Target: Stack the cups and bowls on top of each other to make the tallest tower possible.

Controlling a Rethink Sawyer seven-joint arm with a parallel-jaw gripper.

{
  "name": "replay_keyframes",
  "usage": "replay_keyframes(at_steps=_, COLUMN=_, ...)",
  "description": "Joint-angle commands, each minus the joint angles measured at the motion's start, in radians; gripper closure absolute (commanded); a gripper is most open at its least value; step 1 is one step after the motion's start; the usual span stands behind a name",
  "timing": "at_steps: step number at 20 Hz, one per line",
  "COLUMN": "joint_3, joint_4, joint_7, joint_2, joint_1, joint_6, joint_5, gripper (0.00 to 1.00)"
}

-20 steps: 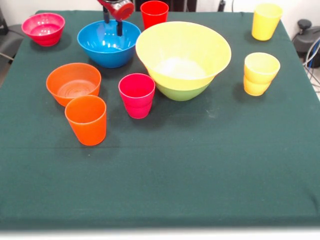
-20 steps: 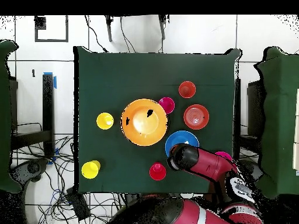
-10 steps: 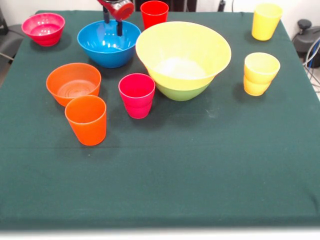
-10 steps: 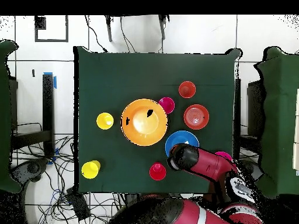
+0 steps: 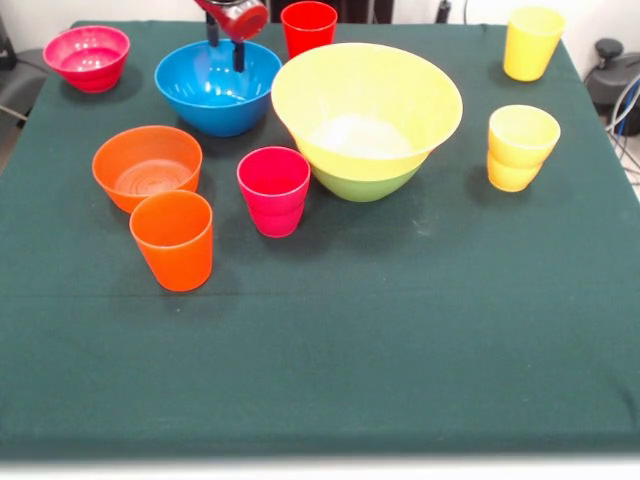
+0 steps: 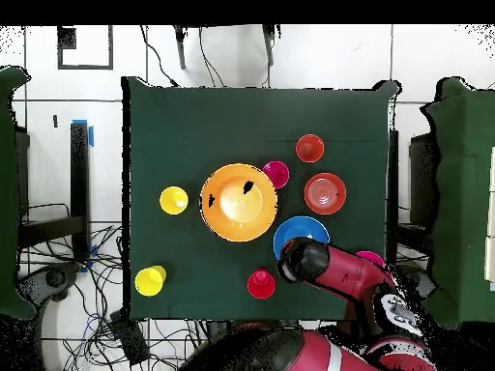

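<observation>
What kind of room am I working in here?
Probably a lab or test workspace: a table draped in green cloth, loose cables on a pale tiled floor, and bright plastic cups and bowls, like the blue bowl, as props.

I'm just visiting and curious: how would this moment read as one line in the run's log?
hand: open, over blue bowl's far rim, holding nothing | tower: yellow bowl in green bowl | loose: remaining cups and bowls

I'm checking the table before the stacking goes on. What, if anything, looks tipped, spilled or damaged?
Nothing stands out. Every loose cup and bowl sits upright on the green cloth, and the yellow bowl rests level in the green bowl.
</observation>
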Motion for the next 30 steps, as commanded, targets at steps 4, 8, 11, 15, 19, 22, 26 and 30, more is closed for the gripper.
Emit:
replay_keyframes(at_steps=4, joint_3=0.104, joint_4=0.077, joint_7=0.003, joint_2=-0.037, joint_1=-0.086, joint_6=-0.087, joint_5=-0.051, gripper=0.0)
replay_keyframes(at_steps=8, joint_3=0.106, joint_4=0.079, joint_7=-0.006, joint_2=-0.065, joint_1=-0.091, joint_6=-0.057, joint_5=-0.052, gripper=0.0)
replay_keyframes(at_steps=11, joint_3=0.109, joint_4=0.077, joint_7=-0.006, joint_2=-0.071, joint_1=-0.096, joint_6=-0.042, joint_5=-0.049, gripper=0.0)
replay_keyframes(at_steps=15, joint_3=0.102, joint_4=0.088, joint_7=-0.016, joint_2=-0.112, joint_1=-0.093, joint_6=0.001, joint_5=-0.05, gripper=0.0)
replay_keyframes(at_steps=19, joint_3=0.106, joint_4=0.093, joint_7=-0.009, joint_2=-0.107, joint_1=-0.091, joint_6=-0.012, joint_5=-0.051, gripper=0.0)
replay_keyframes(at_steps=22, joint_3=0.103, joint_4=0.079, joint_7=-0.001, joint_2=-0.088, joint_1=-0.081, joint_6=-0.019, joint_5=-0.051, gripper=0.0)
replay_keyframes(at_steps=26, joint_3=0.107, joint_4=0.081, joint_7=0.008, joint_2=-0.063, joint_1=-0.085, joint_6=-0.054, joint_5=-0.054, gripper=0.0)
replay_keyframes(at_steps=30, joint_3=0.107, joint_4=0.07, joint_7=0.015, joint_2=-0.03, joint_1=-0.086, joint_6=-0.087, joint_5=-0.06, gripper=0.0)
